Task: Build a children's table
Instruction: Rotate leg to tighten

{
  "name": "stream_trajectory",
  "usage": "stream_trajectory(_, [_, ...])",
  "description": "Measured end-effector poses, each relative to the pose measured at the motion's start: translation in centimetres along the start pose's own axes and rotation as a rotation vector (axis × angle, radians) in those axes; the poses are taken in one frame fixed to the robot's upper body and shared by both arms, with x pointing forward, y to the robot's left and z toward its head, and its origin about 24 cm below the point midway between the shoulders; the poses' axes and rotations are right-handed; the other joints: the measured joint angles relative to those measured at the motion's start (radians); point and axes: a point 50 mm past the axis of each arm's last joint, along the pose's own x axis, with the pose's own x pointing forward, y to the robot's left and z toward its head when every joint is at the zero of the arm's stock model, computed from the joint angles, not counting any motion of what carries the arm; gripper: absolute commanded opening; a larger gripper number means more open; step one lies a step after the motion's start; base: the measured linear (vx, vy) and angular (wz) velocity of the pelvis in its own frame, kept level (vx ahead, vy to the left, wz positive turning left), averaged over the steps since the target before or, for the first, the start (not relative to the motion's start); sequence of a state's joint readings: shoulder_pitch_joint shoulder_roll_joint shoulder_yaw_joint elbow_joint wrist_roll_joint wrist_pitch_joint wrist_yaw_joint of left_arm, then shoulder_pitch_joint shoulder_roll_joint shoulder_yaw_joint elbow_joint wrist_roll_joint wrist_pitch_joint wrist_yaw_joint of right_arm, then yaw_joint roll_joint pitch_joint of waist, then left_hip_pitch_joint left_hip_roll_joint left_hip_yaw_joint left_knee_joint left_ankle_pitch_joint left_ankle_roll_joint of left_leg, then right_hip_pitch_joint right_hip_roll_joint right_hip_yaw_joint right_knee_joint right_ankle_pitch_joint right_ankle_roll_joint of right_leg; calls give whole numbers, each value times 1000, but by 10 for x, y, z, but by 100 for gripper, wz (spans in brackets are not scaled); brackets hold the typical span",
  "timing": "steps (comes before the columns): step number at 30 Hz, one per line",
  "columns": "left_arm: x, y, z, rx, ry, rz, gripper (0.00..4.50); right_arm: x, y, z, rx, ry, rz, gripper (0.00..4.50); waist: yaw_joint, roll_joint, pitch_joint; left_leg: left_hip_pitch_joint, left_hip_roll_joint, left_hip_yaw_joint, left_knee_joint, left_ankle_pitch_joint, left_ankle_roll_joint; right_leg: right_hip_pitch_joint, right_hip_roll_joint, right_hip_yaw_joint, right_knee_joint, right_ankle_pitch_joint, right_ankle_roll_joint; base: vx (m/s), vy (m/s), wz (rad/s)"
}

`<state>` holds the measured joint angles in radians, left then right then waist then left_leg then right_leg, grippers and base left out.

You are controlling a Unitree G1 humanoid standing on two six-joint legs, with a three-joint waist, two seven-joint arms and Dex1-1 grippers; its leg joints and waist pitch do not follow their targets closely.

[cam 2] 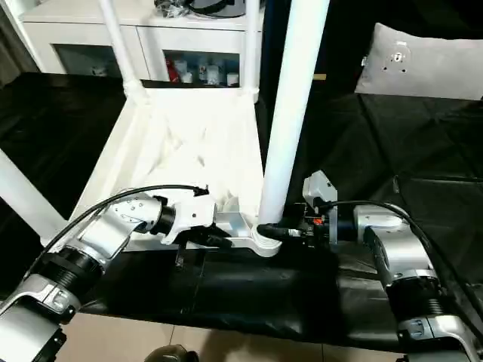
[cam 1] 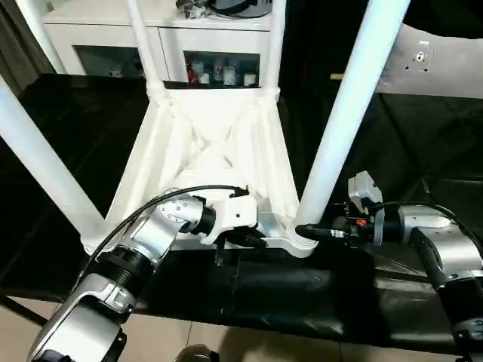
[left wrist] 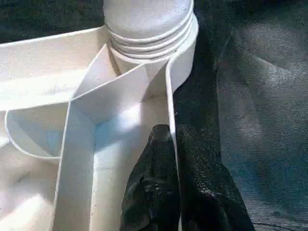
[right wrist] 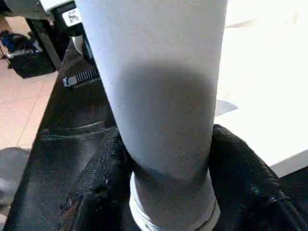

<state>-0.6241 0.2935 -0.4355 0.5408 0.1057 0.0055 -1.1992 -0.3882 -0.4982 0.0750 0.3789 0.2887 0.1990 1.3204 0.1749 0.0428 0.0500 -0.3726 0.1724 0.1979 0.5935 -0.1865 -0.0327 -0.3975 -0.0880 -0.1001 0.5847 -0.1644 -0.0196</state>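
The children's table lies upside down on black cloth, ribbed underside up, with white legs standing in its corner sockets. My left gripper is shut on the near rim; the left wrist view shows its fingers pinching that thin wall just short of a threaded socket. My right gripper reaches in from the right at the foot of the near right leg. In the right wrist view its fingers press both sides of that leg, just above the socket.
A white cabinet with dark glass compartments stands behind the table. Black cloth covers the work surface, and its front edge meets tiled floor. A grey panel lies at the back right. Legs rise high on the left.
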Motion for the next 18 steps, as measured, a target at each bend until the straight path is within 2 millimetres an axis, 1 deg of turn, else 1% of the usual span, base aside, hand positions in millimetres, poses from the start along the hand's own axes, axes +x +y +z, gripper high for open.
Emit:
stream_trajectory(2, [1,2,0,-58,-6,26,0,3,1,-2,31,-16,-42,196,-3,1,-1,2,0,0,2,0,0,1,0,0,1,0,0,0,0,0])
stream_trajectory(5, [2,7,-3,-145,-5,110,0,14,-3,-3,66,-47,-166,195,-20,1,-1,7,0,0,2,0,0,5,-1,0,2,-3,5,0,0,0])
stream_trajectory(7, [5,11,-4,-215,-6,183,0,24,-8,-3,94,-72,-284,195,-44,1,-1,10,-1,1,2,0,-1,6,-2,0,2,-3,6,0,0,0])
stream_trajectory(9, [12,15,-3,-294,-4,283,0,37,-16,0,142,-85,-430,194,-72,0,0,15,-1,0,3,0,-1,10,-2,-2,-1,-4,6,0,0,0])
stream_trajectory(10, [18,19,-1,-336,8,351,0,46,-23,3,170,-84,-535,194,-93,1,0,17,0,-1,3,0,-1,13,-4,-9,-7,-4,6,0,0,0])
stream_trajectory(11, [23,21,3,-360,13,398,0,54,-27,6,196,-90,-611,194,-104,1,1,17,0,-2,3,0,-1,14,-6,-14,-11,-4,6,0,0,0])
stream_trajectory(12, [28,22,5,-385,13,437,0,61,-31,9,216,-90,-679,194,-121,3,2,16,1,-8,4,0,-1,16,-8,-24,-17,-4,7,0,0,0])
stream_trajectory(13, [33,23,8,-408,9,470,0,67,-34,12,233,-89,-739,194,-137,4,2,15,1,-16,4,0,-1,20,-7,-34,-28,-4,7,0,0,0])
stream_trajectory(14, [36,23,10,-423,2,486,0,69,-35,13,247,-94,-772,194,-147,6,3,14,2,-24,4,0,-1,26,-8,-46,-38,-4,7,0,0,0])
stream_trajectory(15, [41,22,12,-437,-3,509,0,71,-37,13,267,-104,-804,194,-153,7,4,14,4,-28,3,0,-1,31,-7,-54,-47,-4,7,0,0,0])
stream_trajectory(16, [44,22,13,-441,-4,525,0,73,-38,14,275,-108,-820,194,-157,7,4,14,4,-29,3,0,-1,32,-8,-55,-48,-4,7,0,0,0])
stream_trajectory(17, [48,22,16,-444,-5,547,0,75,-39,15,281,-115,-848,194,-167,6,5,14,3,-30,3,0,-1,33,-8,-55,-48,-4,7,0,0,0])
stream_trajectory(18, [48,22,17,-444,-6,552,0,75,-39,15,279,-118,-854,229,-168,6,5,14,2,-29,2,-1,-1,32,-8,-53,-48,-4,7,0,0,0])
